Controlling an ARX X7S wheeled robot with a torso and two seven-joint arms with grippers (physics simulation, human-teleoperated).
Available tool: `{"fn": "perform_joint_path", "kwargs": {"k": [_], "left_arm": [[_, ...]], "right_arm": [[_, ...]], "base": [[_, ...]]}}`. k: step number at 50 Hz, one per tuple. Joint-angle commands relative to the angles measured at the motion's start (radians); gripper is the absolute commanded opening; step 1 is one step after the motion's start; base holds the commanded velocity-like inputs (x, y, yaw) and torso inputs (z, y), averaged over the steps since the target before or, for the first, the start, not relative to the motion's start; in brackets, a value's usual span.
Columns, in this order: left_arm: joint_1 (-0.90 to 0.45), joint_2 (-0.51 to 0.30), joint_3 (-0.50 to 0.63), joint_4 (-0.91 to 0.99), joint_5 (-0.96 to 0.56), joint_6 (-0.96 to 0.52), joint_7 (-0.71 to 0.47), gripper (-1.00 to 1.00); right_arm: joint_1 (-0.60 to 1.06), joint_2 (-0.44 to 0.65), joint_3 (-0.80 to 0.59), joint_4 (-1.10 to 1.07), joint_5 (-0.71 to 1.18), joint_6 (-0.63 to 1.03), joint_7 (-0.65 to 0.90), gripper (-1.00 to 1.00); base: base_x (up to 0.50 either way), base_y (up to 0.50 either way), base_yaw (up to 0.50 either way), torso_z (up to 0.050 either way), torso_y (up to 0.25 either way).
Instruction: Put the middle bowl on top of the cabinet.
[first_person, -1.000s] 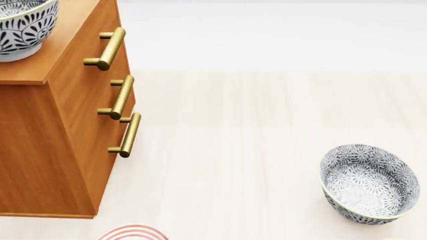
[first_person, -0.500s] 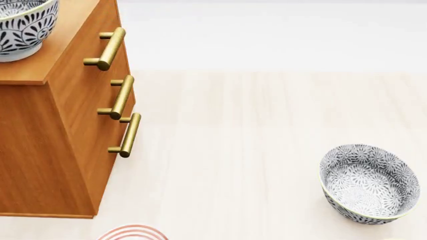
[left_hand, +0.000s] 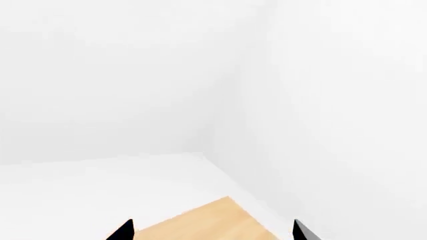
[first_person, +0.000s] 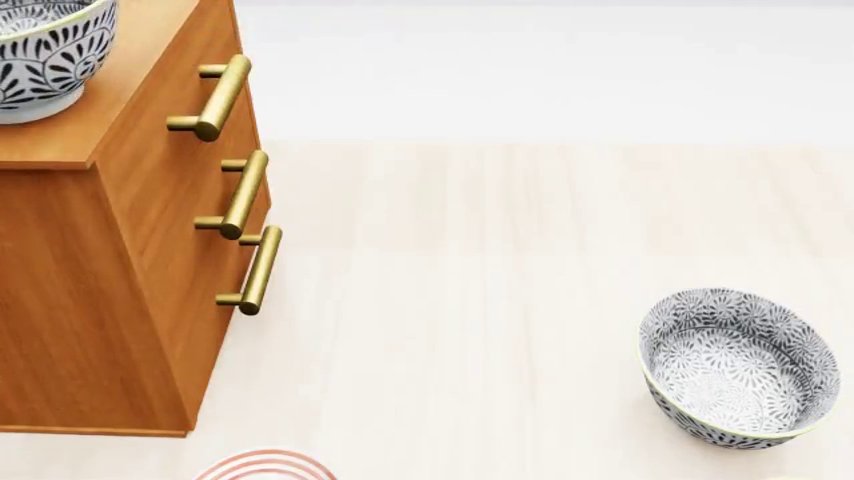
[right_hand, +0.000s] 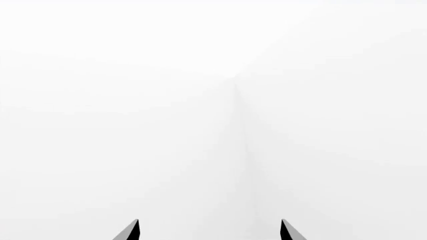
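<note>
The middle bowl (first_person: 47, 55), deep and white with a grey-black floral pattern, stands upright on top of the cabinet (first_person: 94, 300), cut off by the head view's upper left corner. The orange-brown cabinet has three brass bar handles (first_person: 244, 193) on its front. Neither gripper shows in the head view. In its wrist view, my left gripper (left_hand: 211, 231) is open, its dark fingertips wide apart over a patch of pale wood with nothing between them. My right gripper (right_hand: 209, 231) is open too, facing only blank white.
A look-alike floral bowl (first_person: 738, 368) sits on the pale wooden surface (first_person: 467, 300) at the lower right. The edge of a white plate with red rings (first_person: 267, 466) shows at the bottom, just in front of the cabinet.
</note>
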Motion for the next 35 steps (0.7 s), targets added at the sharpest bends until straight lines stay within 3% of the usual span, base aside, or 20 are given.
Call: {"fn": "perform_joint_path", "kwargs": {"k": [1,11,24,35], "left_arm": [[-0.027,-0.049,0.032,0.205,0.143,0.030,-0.002,1.00],[0.013,-0.044,0.061,0.278,0.274,0.054,0.087,1.00],[0.125,-0.119,0.111,0.448,0.487,0.118,0.036,1.00],[0.236,-0.129,0.143,0.470,0.666,0.174,0.036,1.00]], "right_arm": [[-0.010,-0.008,0.007,-0.001,0.002,-0.014,-0.008,1.00],[-0.007,-0.011,0.008,-0.003,0.004,-0.011,-0.011,1.00],[-0.006,-0.019,0.006,-0.003,0.000,-0.012,-0.020,1.00],[-0.016,-0.024,0.012,-0.008,0.002,-0.020,-0.028,1.00]], "base": [[0.00,0.00,0.00,0.000,0.000],[0.00,0.00,0.00,0.000,0.000],[0.00,0.00,0.00,0.000,0.000],[0.00,0.00,0.00,0.000,0.000]]}}
